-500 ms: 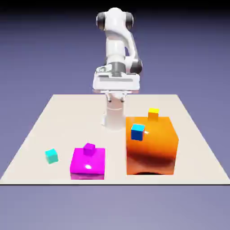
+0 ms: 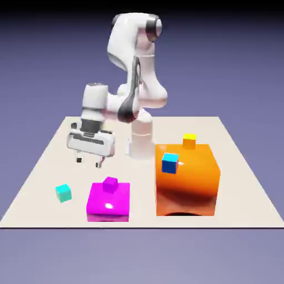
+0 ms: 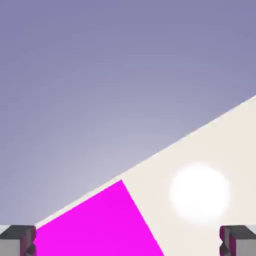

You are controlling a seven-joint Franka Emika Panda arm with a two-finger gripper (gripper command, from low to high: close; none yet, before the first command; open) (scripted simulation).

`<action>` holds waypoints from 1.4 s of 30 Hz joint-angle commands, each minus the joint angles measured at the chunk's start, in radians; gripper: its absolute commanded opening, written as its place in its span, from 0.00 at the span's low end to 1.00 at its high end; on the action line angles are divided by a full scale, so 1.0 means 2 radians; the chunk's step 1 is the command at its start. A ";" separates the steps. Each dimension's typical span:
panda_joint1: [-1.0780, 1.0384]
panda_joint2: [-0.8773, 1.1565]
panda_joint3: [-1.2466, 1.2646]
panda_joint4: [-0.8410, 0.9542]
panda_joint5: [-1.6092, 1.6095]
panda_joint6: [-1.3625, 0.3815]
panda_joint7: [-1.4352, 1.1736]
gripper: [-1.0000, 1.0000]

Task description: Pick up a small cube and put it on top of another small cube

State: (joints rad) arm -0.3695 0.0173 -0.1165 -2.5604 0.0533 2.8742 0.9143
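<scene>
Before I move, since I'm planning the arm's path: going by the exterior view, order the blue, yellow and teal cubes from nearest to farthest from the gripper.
From the gripper, as that view shows it:
1. Teal cube, at the view's left.
2. Blue cube, right of middle.
3. Yellow cube, farther right, higher in the picture.

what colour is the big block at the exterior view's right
The big block is orange, clearest in the exterior view.

big magenta block (image 2: 108, 208): on the table, near its front edge, exterior view's left
big orange block (image 2: 194, 188): larger, taller, apart from the magenta one, exterior view's right
table (image 2: 238, 194): pale, glare spot in hand view
backdrop (image 2: 222, 61): blue-violet
</scene>
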 commanded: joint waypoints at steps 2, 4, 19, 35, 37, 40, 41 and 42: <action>-0.024 0.036 -0.007 0.015 0.003 -0.010 0.011 0.50; -0.047 0.073 -0.014 0.031 0.007 -0.020 0.021 0.50; -0.106 0.198 -0.004 0.075 0.028 0.010 0.027 0.00; 0.063 -0.077 0.175 0.122 0.006 -0.307 0.146 0.00; 0.087 -0.111 0.208 0.132 0.005 -0.350 0.163 0.00; 0.109 -0.141 0.238 0.142 0.005 -0.390 0.179 0.00; 0.109 -0.131 0.239 0.130 0.001 -0.369 0.182 0.00; 0.108 -0.121 0.241 0.118 -0.002 -0.347 0.185 0.00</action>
State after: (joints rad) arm -0.1526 -0.2238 0.3652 -2.3235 0.0517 2.1809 1.2816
